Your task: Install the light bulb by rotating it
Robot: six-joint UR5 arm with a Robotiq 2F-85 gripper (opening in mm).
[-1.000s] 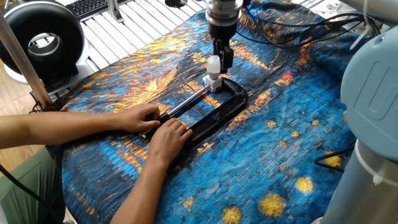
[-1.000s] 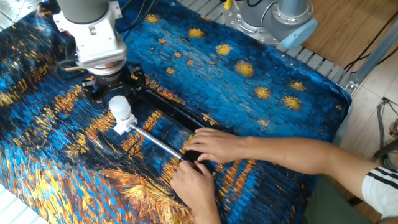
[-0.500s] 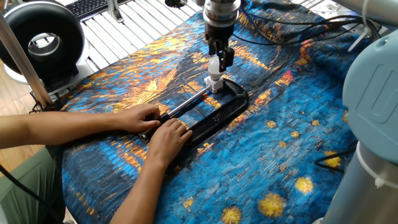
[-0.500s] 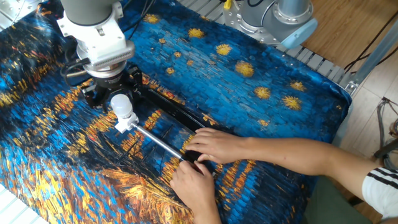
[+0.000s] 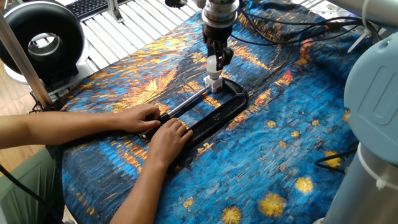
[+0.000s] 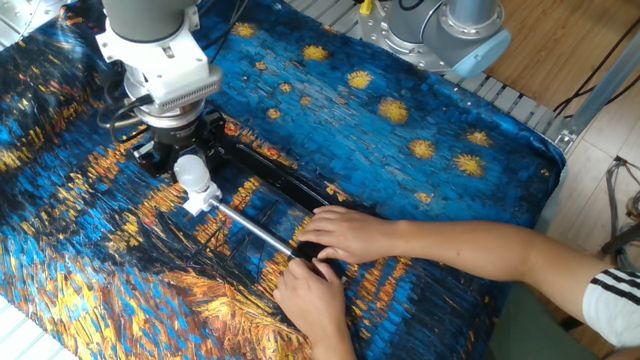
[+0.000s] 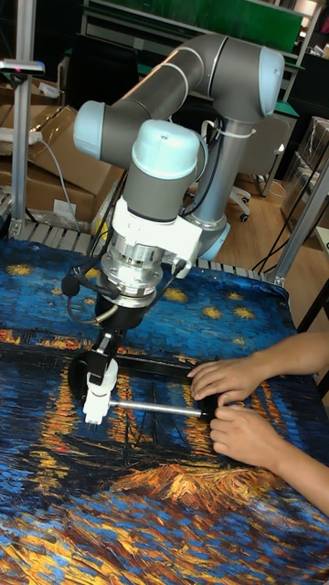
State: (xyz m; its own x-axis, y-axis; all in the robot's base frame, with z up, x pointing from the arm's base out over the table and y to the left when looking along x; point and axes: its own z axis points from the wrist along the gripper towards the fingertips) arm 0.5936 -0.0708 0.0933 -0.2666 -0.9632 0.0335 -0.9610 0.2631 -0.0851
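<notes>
The light bulb, a small white globe, stands upright in a white socket block. The block is held at the end of a black C-clamp lying on the painted cloth. My gripper hangs straight over the bulb, with its dark fingers down around the bulb's upper half. A gap shows on each side, and the gripper looks open. A person's two hands press down the clamp's other end.
A black ring-shaped device stands at the table's far left corner beside a keyboard. Cables trail over the cloth behind the gripper. The arm's base sits at the table edge. The person's forearms reach in across the near side.
My gripper has shifted slightly and turned a little over the bulb, and its fingers still flank the bulb. Bulb, clamp and hands have stayed put.
</notes>
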